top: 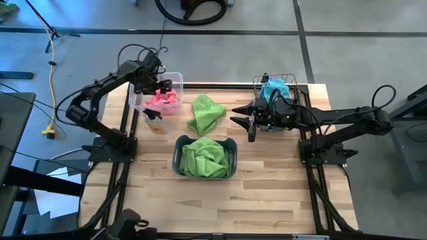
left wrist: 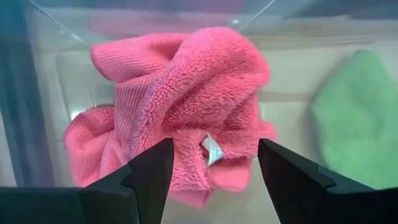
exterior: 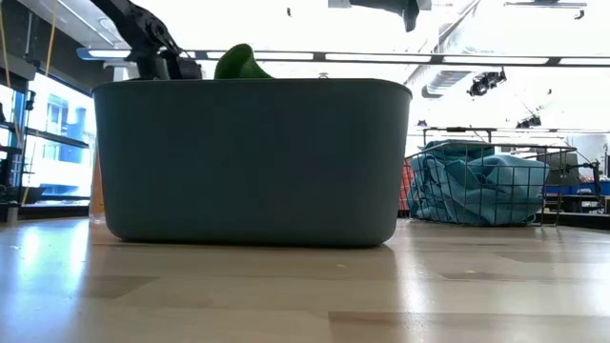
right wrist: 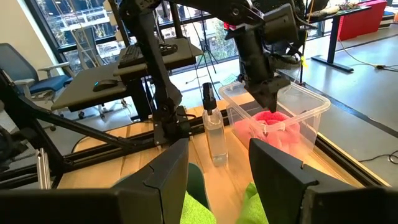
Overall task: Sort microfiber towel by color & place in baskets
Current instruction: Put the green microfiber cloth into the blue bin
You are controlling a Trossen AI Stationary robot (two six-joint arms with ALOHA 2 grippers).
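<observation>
The left hand (top: 162,87) hangs over the clear bin (top: 175,77), its fingers (left wrist: 152,171) spread wide above the pink towel (left wrist: 180,106) that lies bunched inside; nothing is gripped. The tub (top: 179,155), full of green towels (top: 208,160), stands nearer the desk's (top: 267,200) front edge than the bin. A loose green towel (top: 205,113) lies on the desk between the bin and the mesh basket (top: 285,83), which holds blue towels (exterior: 477,181). A spray bottle (top: 155,121) stands just beside the bin, on the tub's side. The right hand (top: 251,123) hovers beside the basket, between it and the loose green towel, fingers (right wrist: 283,177) partly apart and empty.
</observation>
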